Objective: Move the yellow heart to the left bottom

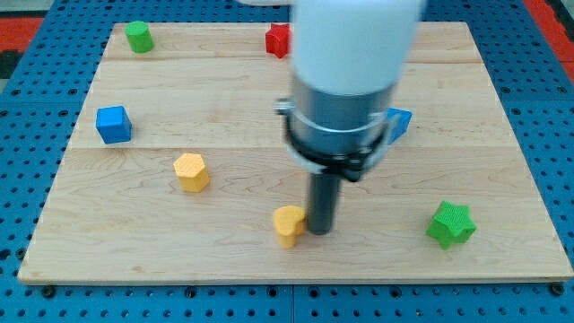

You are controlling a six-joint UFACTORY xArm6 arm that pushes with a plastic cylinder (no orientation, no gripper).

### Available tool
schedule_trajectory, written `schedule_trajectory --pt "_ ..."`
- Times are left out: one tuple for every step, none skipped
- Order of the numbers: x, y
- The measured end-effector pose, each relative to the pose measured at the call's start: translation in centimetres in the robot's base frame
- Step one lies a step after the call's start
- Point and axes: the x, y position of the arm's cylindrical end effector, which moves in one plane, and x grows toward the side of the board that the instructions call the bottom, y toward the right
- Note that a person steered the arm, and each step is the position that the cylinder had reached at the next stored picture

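The yellow heart (289, 224) lies on the wooden board (134, 242) near the view's bottom, just left of centre. My tip (321, 231) stands right beside it on its right side, touching or nearly touching it. The arm's white and grey body hangs above the tip and hides the middle of the board.
A yellow hexagon block (191, 171) sits left of the heart. A blue cube (113, 124) is at the left, a green block (138, 36) at the top left, a red block (278, 39) at the top, a blue block (399, 122) partly hidden behind the arm, a green star (450, 224) at the bottom right.
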Motion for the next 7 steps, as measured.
schedule_trajectory --pt "0.1 -3.7" --pt "0.1 -8.9" --pt "0.1 -16.2" --pt "0.6 -13.5" --pt "0.7 -17.7" --pt "0.7 -24.7" --pt "-4.9 -21.5"
